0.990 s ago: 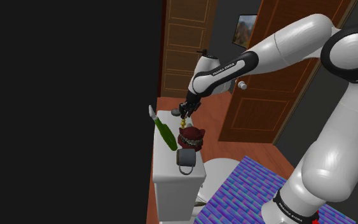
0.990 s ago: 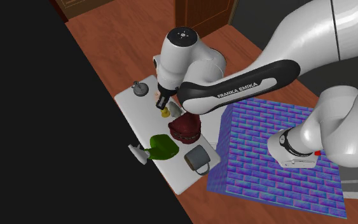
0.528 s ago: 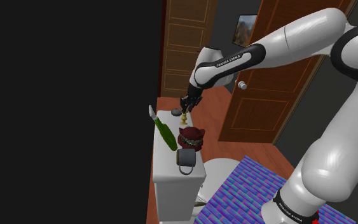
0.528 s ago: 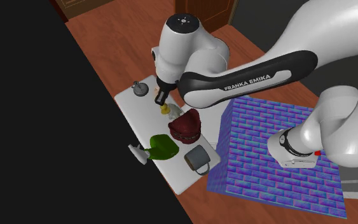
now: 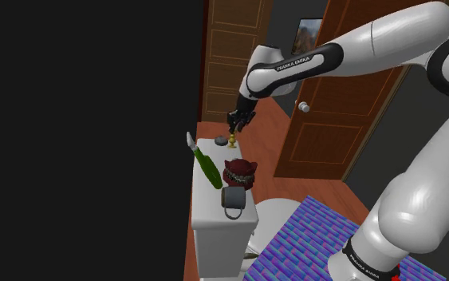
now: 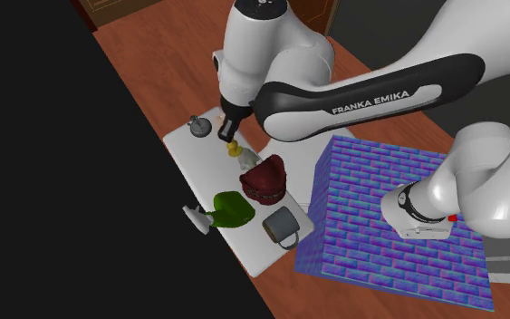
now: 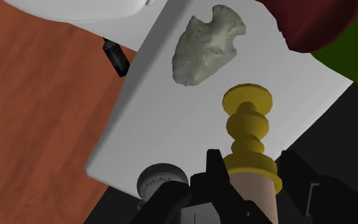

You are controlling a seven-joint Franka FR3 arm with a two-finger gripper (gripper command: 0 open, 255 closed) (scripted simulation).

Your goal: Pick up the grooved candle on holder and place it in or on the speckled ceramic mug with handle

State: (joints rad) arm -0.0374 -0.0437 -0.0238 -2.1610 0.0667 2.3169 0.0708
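My gripper [image 5: 233,126] is shut on the grooved candle [image 5: 231,142], a pale pink cylinder on a yellow turned holder, and holds it in the air above the far half of the white table [image 5: 206,206]. From the second exterior view the candle [image 6: 234,150] hangs under the gripper [image 6: 228,136], beside the dark red pot. In the wrist view the black fingers [image 7: 214,170] clasp the candle [image 7: 255,196], and its yellow holder [image 7: 248,127] points down at the tabletop. The grey mug with handle [image 5: 232,199] [image 6: 283,226] stands at the table's near end, apart from the gripper.
A green bottle [image 5: 208,166] [image 6: 231,209] lies between candle and mug, next to a dark red pot [image 5: 239,173] [image 6: 264,180]. A grey stone [image 7: 206,43] and a small grey knob [image 6: 197,126] sit at the far end. The blue brick-patterned stand [image 6: 389,217] flanks the table; a black area lies beyond it.
The gripper has risen with the candle in it and drifted toward the table's far end. The arm's forearm has swung upward. Nothing on the table moved.
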